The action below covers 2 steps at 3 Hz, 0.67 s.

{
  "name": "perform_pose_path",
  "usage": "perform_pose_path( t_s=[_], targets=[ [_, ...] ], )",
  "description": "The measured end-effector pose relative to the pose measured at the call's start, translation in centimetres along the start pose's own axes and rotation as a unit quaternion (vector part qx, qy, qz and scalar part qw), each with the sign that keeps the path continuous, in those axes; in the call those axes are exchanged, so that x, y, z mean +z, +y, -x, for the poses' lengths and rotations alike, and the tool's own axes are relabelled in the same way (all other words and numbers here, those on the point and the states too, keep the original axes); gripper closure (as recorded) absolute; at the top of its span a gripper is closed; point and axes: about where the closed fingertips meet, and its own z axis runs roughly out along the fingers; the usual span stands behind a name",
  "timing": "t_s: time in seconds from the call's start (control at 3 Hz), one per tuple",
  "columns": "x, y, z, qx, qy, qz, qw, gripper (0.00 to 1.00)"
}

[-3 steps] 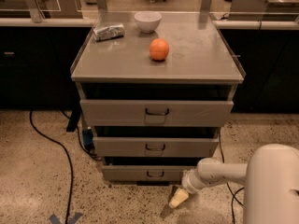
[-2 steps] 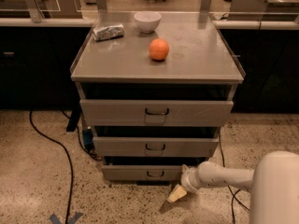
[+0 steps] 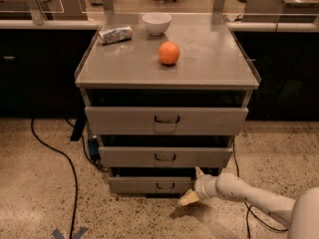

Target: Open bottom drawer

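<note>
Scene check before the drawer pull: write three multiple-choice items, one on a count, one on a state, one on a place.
1. Things on the cabinet top: A one; B three; C five.
2. The white bowl: A upright; B overturned; C on its side.
3. The pincer: A above the bowl; B low by the bottom drawer, at its right end; C on the cabinet top.
Key: B, bowl, orange and packet lie there; A, its hollow faces up; B, it is down at that drawer's end.

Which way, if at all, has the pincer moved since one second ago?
Yes, slightly: the pincer has moved level toward the right end of the bottom drawer, which itself has stayed put.
</note>
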Motion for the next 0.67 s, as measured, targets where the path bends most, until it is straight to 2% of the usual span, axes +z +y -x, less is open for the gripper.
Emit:
perform_pose_path(
  t_s=[0.33, 0.67],
  targets=[
    [1.9, 0.6, -2.1, 0.020, 0.048, 0.031, 0.9982, 0.00],
    [4.5, -0.6, -4.2, 0.017, 0.120, 0.057, 0.9910, 0.00]
  ],
)
